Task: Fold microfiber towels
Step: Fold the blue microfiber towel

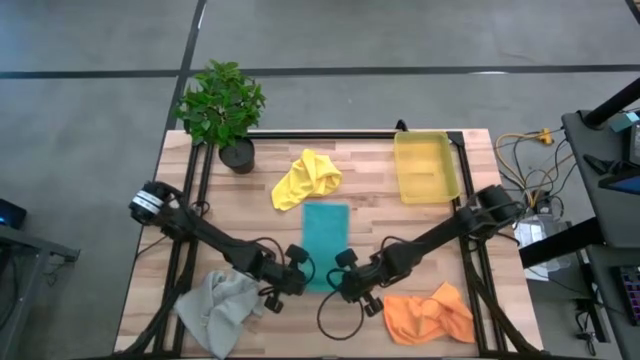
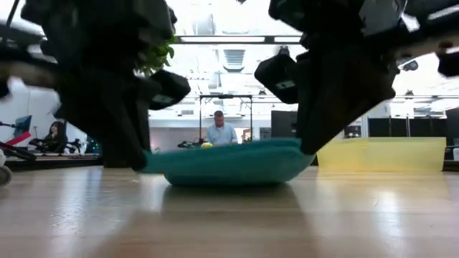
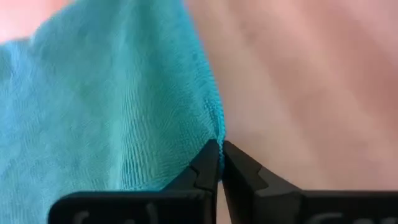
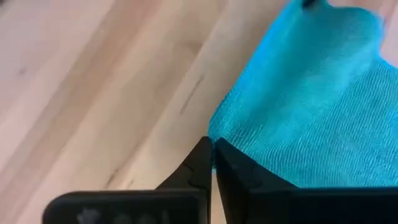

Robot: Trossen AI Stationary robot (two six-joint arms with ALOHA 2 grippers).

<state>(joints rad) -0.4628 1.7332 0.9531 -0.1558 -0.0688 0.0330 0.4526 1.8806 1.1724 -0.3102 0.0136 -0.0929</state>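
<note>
You have both the left pincer [image 3: 219, 152] and the right pincer [image 4: 211, 152] clamped on the near corners of the teal towel [image 1: 325, 232] lying mid-bench [image 1: 480, 215], so the fold is starting and next calls for an even, matched lift toward its far edge.

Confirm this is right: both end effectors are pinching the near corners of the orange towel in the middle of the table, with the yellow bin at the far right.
Wrong colour. The towel pinched by the left end effector and right end effector is the teal towel, as the high view shows. The orange towel lies loose by the right arm. The yellow bin is at the far right, as stated.
</note>
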